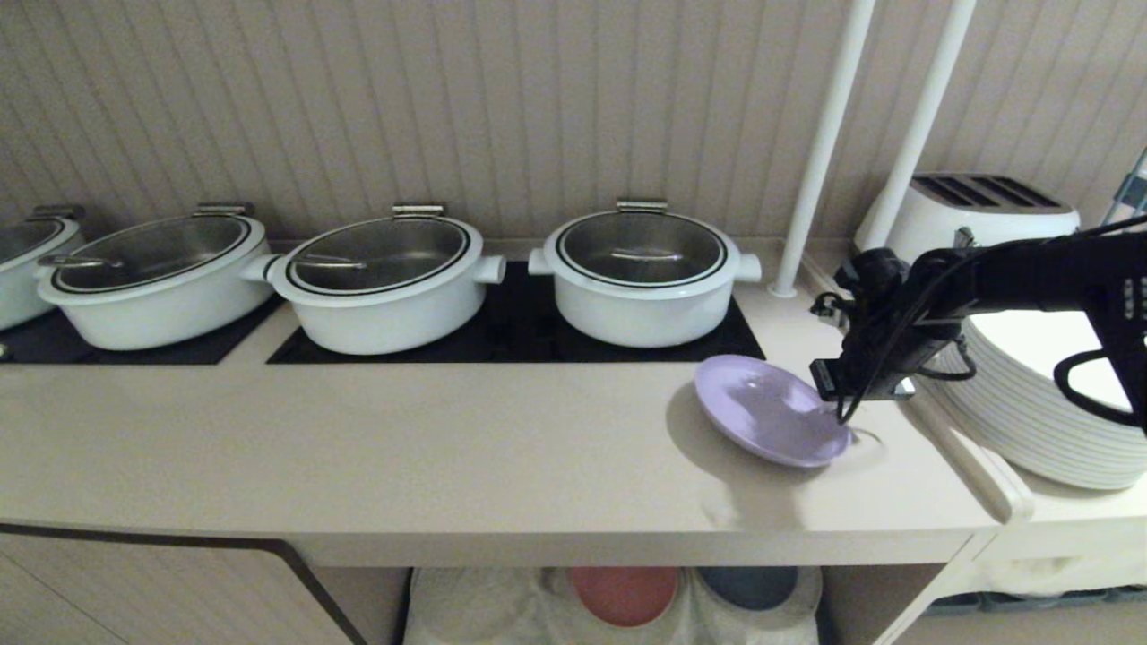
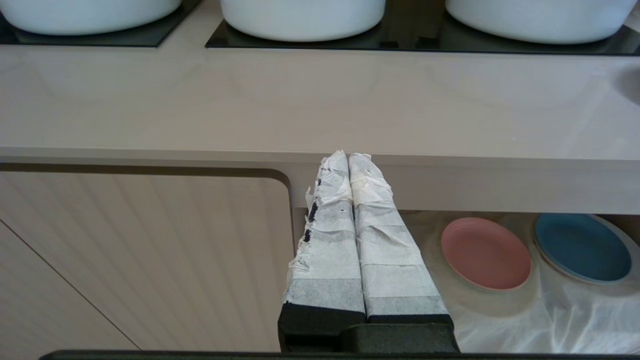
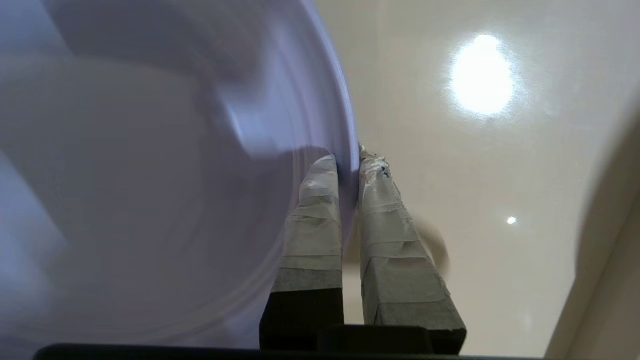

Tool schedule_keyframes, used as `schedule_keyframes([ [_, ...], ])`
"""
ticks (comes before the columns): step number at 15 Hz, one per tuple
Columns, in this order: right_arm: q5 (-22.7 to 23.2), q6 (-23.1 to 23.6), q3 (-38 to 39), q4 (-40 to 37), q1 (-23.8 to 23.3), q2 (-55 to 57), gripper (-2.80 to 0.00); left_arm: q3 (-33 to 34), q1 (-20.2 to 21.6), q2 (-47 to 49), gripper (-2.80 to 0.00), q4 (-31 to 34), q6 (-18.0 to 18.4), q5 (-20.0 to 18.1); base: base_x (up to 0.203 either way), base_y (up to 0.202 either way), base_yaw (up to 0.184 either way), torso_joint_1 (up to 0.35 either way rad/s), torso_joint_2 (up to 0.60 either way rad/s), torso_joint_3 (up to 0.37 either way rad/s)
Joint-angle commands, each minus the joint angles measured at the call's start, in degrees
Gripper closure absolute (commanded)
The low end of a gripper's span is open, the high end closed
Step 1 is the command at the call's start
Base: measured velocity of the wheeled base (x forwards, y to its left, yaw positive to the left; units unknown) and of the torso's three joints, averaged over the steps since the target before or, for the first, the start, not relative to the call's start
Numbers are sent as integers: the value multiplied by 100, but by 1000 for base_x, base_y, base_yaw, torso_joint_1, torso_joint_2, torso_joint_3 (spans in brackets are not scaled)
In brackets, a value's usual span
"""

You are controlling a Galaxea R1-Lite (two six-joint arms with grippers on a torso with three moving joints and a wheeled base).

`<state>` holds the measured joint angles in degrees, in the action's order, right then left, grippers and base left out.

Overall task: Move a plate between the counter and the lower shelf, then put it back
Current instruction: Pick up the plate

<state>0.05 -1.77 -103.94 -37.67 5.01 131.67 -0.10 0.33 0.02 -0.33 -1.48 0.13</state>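
The round pale lavender plastic plate (image 1: 771, 409) with its low raised rim lies on the long beige countertop (image 1: 430, 448), near its right end, just in front of the black hob panel (image 1: 515, 336). Its left side looks tipped up slightly off the slab — likely because I have it by the right edge.

My right gripper (image 1: 842, 414) reaches in from the right and points down at the plate's right rim. In the right wrist view the two tape-wrapped fingers (image 3: 312, 215) pinch the rim between them, one on the inner face, one on the outer — narrow, clamped on the plate. An edge grip suits a flat thing lying flush on a counter; there is nothing else to take hold of.

My left gripper (image 2: 348, 160) hangs parked below counter level, facing the counter's front edge, its taped fingers pressed together on nothing.

Outward: white lidded pots (image 1: 641, 273) stand on the hob panels behind the plate, well clear of it. To the right a stack of larger white plates (image 1: 1044, 408) sits on the side ledge beside a white toaster (image 1: 977, 210). Below, the open shelf niche (image 2: 525, 310) is draped in a crinkled translucent sheet, with a salmon-pink plate (image 2: 485, 253) and a dark blue plate (image 2: 582, 247) lying on it.

Judgement: grip made, lift next; the thin rim hold may let the plate swing or slip.
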Motion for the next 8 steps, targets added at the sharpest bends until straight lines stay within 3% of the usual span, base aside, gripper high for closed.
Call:
schedule_keyframes([
  [1,4,-170,11,-4,20,-123,0,4,2,6,0,-2,-2,4,0,0,0,0,0,0],
  [8,14,-192,124,-49,9,-551,0,1,2,6,0,-2,-2,4,0,0,0,0,0,0],
])
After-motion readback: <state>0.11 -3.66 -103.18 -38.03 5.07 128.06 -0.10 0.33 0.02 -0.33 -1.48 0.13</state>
